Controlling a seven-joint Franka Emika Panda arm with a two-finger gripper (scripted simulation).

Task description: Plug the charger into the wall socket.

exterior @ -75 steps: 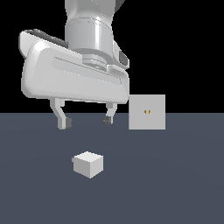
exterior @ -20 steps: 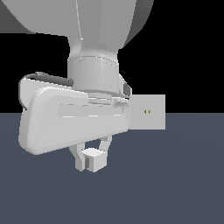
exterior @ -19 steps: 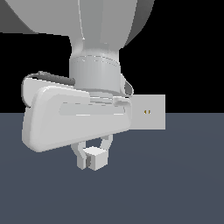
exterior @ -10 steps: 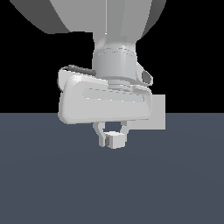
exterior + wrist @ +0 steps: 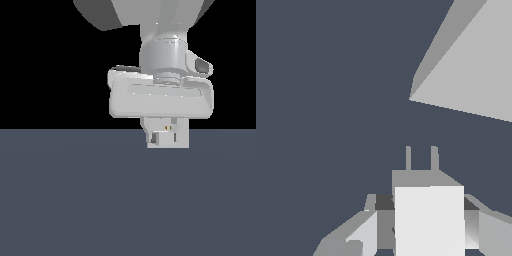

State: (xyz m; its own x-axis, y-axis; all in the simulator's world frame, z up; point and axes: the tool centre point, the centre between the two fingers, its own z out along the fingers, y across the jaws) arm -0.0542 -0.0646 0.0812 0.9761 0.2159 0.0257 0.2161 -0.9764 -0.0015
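My gripper (image 5: 163, 135) is shut on the charger (image 5: 161, 138), a small white-grey cube held off the floor. In the exterior view the charger hangs right in front of the wall socket (image 5: 183, 141), a light-grey upright plate mostly hidden behind my hand; its two yellowish holes show just above the cube. In the wrist view the charger (image 5: 428, 220) sits between my fingers (image 5: 373, 222), and its two prongs (image 5: 434, 159) point toward the socket plate (image 5: 471, 65). A gap of dark floor still separates prongs and plate.
A dark blue-grey floor (image 5: 75, 200) spreads around the socket. The background above it is black. No other objects are visible.
Holding the charger, my gripper has moved to the exterior view's right and away from the camera, from beside the socket to directly in front of it.
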